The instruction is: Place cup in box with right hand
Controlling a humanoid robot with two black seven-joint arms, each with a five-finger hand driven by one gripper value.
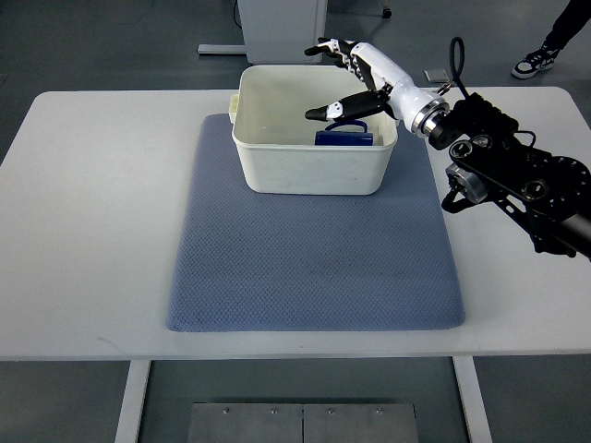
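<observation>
Mat (314, 268): blue-grey, textured, flat on the white table (83, 231); near part bare. Probably there to cushion and mark the work area.
Right arm: enters from the right edge, black forearm crossing the table's right side toward the box.
Box (309, 166): white, open-topped, on the mat's far edge, centred, so it sits within easy reach of the arm.
Cup (344, 137): blue, handle visible, lying low inside the box just right of its centre; looks set down, though the bottom contact is hidden by the near wall.
Right hand (355, 78): white with black fingertips, above the box's far right corner, over the cup.
Fingers (331, 112): spread apart, 1 digit reaching over the cup, the rest fanned beyond the far rim; nothing clamped.
Judgement: release appears done; only withdrawal remains.
Left arm: not in view.
Far right floor: 1 person's shoe.
</observation>
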